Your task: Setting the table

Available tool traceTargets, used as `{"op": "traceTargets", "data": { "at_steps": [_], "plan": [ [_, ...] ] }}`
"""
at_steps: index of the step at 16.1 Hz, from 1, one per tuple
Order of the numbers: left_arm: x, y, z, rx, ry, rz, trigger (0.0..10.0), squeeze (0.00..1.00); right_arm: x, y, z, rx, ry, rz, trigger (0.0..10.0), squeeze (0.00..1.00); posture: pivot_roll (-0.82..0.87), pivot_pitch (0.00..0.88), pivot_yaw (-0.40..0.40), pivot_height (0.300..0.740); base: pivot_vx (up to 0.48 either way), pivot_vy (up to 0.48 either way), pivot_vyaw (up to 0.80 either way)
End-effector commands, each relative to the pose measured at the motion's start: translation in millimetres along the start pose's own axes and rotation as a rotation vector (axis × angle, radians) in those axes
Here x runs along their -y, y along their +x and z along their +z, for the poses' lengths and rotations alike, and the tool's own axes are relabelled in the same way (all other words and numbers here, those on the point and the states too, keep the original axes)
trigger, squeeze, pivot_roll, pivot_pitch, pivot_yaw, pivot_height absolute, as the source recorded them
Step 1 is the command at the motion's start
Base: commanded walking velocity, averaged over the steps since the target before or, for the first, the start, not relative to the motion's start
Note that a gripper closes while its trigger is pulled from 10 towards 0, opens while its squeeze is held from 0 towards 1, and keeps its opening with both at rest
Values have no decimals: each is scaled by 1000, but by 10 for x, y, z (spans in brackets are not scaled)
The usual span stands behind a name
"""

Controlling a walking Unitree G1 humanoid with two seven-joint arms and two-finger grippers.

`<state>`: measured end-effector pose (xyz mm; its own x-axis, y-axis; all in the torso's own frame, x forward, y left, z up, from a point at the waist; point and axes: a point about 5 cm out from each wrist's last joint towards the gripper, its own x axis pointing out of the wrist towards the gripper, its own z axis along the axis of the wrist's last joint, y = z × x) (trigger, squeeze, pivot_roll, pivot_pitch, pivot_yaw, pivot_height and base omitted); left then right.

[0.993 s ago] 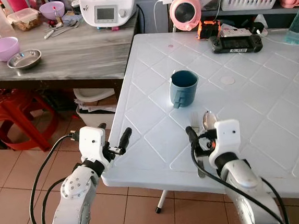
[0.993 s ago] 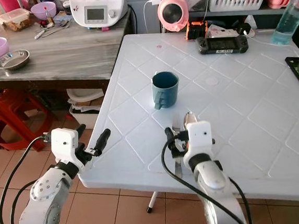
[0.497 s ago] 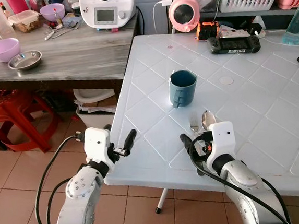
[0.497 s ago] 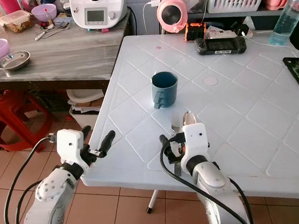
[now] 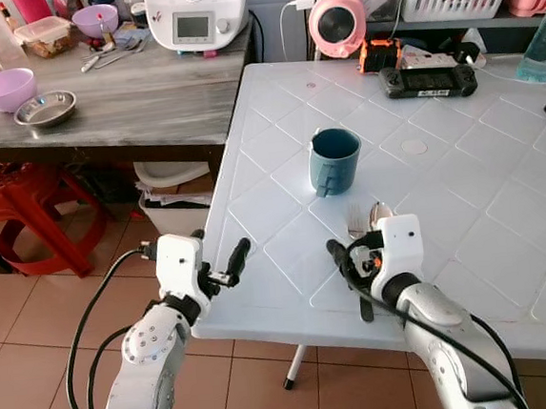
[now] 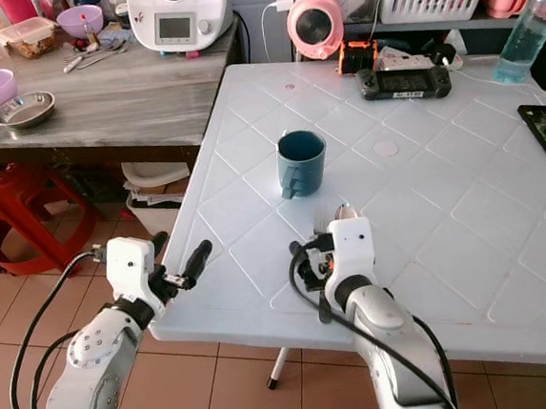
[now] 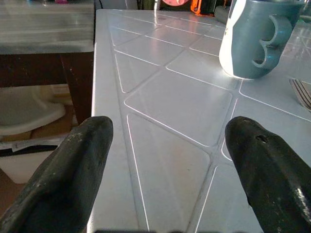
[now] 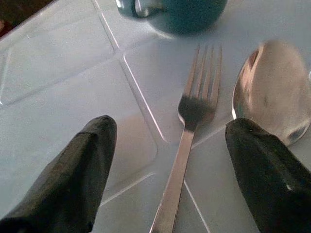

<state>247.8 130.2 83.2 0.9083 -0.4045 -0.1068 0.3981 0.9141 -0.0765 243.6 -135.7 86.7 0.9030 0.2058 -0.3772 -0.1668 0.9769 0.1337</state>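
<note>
The white table (image 5: 467, 235) carries a blue mug (image 5: 334, 160) near its middle, and at 6 o'clock from the mug lie a fork (image 8: 192, 131) and a spoon (image 8: 272, 90), side by side and flat, tines and bowl pointing toward the mug.

The right gripper (image 8: 170, 165) hovers low over the fork handle, its fingers (image 8: 82, 170) spread wide with the handle running up between them — nothing is held. In the head views its white wrist sits right over the cutlery, hiding most of it.

The left gripper (image 7: 170, 160) hangs at the table's near edge, at about 8 o'clock from the mug, fingers also wide apart and empty, aimed across the tabletop at the mug.

The step in hand looks like the cutlery: either the fork and spoon have just been laid below the mug, or the fork is about to be picked up — the frames alone do not settle which. If a pick-up is meant, the next move calls for lowering the fingers until they straddle the thin handle, then closing squarely; a flat fork on smooth plastic will likely slide or twist if pinched off-centre, and the spoon just beside it could get nudged.
</note>
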Motion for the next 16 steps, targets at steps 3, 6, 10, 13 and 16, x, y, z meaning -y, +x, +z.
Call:
{"op": "traceTargets", "data": {
  "at_steps": [3,6,10,13,16],
  "plan": [
    [-11,21,-3,-14,12,0,10000,0,15,41,-35,-56,46,-19,0,0,-61,0,29,740,0,0,0],
    [-3,24,-6,-15,13,-2,10000,0,10,65,-61,-99,50,-13,0,0,-58,0,26,740,0,0,0],
    [0,18,-11,-21,10,-5,10000,0,51,34,-217,-230,69,1,314,0,-56,0,26,740,0,0,0],
    [6,21,-20,-29,10,-15,10000,0,114,1,-252,-268,51,16,0,0,-59,0,27,740,0,0,0],
    [18,26,-37,-41,8,-25,10000,0,179,-11,-272,-297,50,17,0,0,-60,0,28,740,0,0,0]
  ]
}}
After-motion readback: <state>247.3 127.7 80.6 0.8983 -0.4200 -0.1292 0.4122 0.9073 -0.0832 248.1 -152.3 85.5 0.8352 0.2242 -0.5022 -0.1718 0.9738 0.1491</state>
